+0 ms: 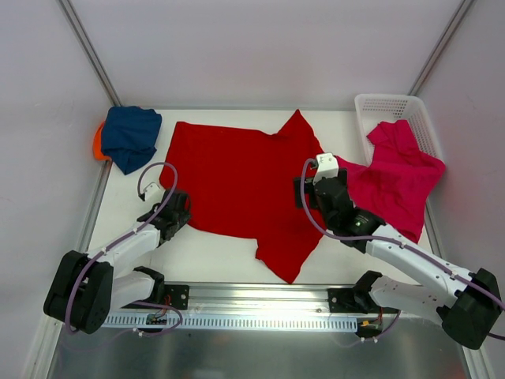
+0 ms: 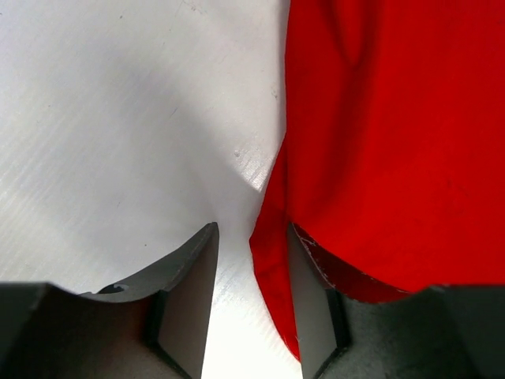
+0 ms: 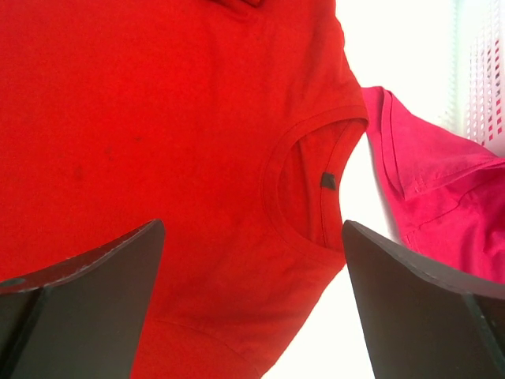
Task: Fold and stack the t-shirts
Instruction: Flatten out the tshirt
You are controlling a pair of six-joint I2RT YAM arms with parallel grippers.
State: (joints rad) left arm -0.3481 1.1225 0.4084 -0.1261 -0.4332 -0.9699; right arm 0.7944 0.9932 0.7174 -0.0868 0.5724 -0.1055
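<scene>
1. Red t-shirt [image 1: 237, 178] is being shown spread flat on the worktop [image 1: 213, 253].
2. Its edge is being straddled by released left end effector [image 2: 252, 229].
3. Collar [image 3: 316, 138] is being overhung by released right end effector [image 3: 252, 224].

A: How is the light?

B: Bright and even, from above. The white table [image 1: 221, 253] glares and washes out beside the red t-shirt [image 3: 158, 118] in the right wrist view. The basket [image 3: 481, 87] behind it is overexposed.

A: Shadows? Focus?

B: A soft grey shadow lies on the table in the left wrist view. The dark fingers [image 2: 185, 316] sit close to the lens and look slightly blurred. The overhead view is sharp, with walls leaning at its edges.
</scene>
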